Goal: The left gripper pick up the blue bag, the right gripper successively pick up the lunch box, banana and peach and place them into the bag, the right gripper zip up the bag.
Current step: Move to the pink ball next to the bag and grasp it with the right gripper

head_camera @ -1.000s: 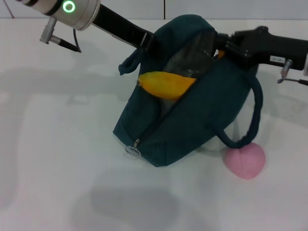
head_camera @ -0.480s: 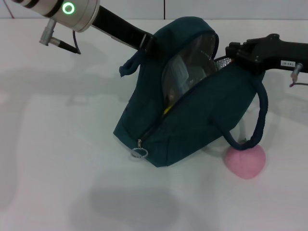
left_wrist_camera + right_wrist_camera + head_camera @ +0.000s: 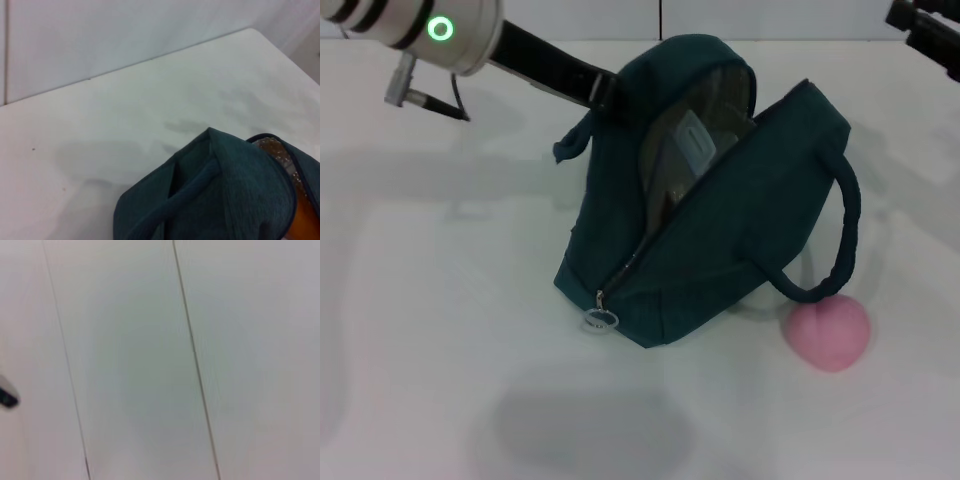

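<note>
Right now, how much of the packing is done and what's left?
Left gripper holds the blue bag open. The lunch box shows inside; an orange patch, likely the banana, shows in the left wrist view. The peach still lies on the table and the zipper is unzipped.

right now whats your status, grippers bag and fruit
Left gripper holding blue bag by its rear top. Right gripper at far right. Bag unzipped, lunch box inside. Peach on table, against bag handle.

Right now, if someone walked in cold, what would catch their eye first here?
The blue bag in the middle of the table, gaping unzipped, with the left arm reaching to its far upper edge. Next, the pink peach on the table at the bag's right, below a loop handle. The right gripper sits at the top right corner.
</note>
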Robot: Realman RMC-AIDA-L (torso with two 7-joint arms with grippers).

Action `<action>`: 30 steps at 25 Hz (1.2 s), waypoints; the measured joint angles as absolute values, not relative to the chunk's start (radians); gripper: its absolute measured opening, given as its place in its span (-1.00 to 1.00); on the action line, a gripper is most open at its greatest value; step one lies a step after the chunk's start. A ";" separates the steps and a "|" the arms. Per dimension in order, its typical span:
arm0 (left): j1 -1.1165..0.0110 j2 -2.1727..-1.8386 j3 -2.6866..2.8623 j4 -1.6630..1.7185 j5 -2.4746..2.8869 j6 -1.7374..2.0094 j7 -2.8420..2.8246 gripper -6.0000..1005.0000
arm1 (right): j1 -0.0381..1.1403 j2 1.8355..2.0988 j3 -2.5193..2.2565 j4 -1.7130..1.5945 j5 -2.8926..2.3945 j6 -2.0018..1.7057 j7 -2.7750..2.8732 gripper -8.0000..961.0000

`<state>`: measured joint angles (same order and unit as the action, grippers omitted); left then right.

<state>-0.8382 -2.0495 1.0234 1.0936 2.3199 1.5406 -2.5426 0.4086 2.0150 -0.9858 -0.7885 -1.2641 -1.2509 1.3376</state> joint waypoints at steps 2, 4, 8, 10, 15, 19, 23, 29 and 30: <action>-0.826 -2.049 1.005 1.094 2.320 1.540 -2.539 -0.90 | 0.391 2.004 -0.992 -0.829 -1.286 -1.281 1.376 -0.28; -0.813 -2.046 0.997 1.094 2.320 1.540 -2.538 -0.90 | 0.381 1.987 -0.995 -0.918 -1.392 -1.338 1.501 -0.12; -0.794 -2.042 0.996 1.094 2.320 1.539 -2.537 -0.90 | 0.370 1.980 -0.993 -1.133 -1.654 -1.462 1.747 -0.04; -0.792 -2.042 0.996 1.094 2.320 1.538 -2.537 -0.90 | 0.365 1.989 -0.995 -1.246 -1.768 -1.525 1.846 -0.04; -0.790 -2.042 0.990 1.094 2.320 1.536 -2.537 -0.90 | 0.355 2.011 -1.045 -1.470 -1.996 -1.646 1.999 -0.03; -0.789 -2.042 0.973 1.094 2.321 1.535 -2.536 -0.90 | 0.382 2.010 -1.089 -1.540 -2.133 -1.728 2.112 -0.02; -0.791 -2.043 0.972 1.094 2.321 1.534 -2.539 -0.90 | 0.421 2.012 -1.144 -1.557 -2.250 -1.769 2.204 -0.01; -0.804 -2.047 0.971 1.094 2.321 1.529 -2.542 -0.90 | 0.458 2.015 -1.245 -1.518 -2.376 -1.727 2.265 0.42; -0.804 -2.048 0.971 1.094 2.321 1.528 -2.542 -0.90 | 0.462 2.015 -1.261 -1.506 -2.381 -1.715 2.267 0.45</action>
<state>-0.8042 -2.0476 0.9711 1.0936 2.3211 1.5282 -2.5419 0.4621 2.0151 -1.2606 -1.5064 -2.3812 -1.7149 2.2670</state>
